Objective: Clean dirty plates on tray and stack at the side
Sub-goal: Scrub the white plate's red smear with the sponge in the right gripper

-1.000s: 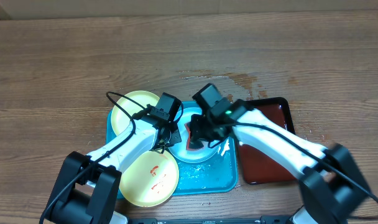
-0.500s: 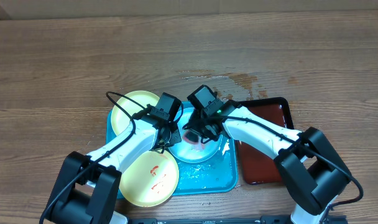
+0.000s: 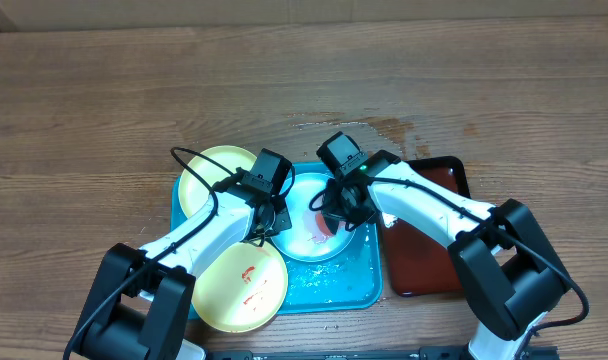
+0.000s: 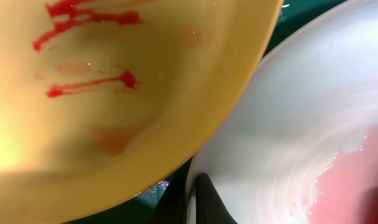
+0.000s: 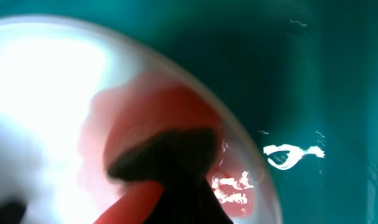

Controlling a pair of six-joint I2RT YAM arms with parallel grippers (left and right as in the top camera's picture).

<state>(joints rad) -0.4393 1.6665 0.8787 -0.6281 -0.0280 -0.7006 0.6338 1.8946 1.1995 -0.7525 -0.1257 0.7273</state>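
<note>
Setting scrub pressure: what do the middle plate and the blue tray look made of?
Middle plate: probably plastic, pale, smooth, glossy; faint moulded rings under a wet film. Blue tray: probably plastic too, glossy turquoise; sharp highlights on its wet floor, rounded rim.

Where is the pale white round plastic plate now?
In the overhead view, the white plate lies in the middle of the turquoise rectangular plastic tray, right of the two yellow round plates.

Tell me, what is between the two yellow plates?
In the overhead view, the left arm crosses over the blue tray between them.
</note>
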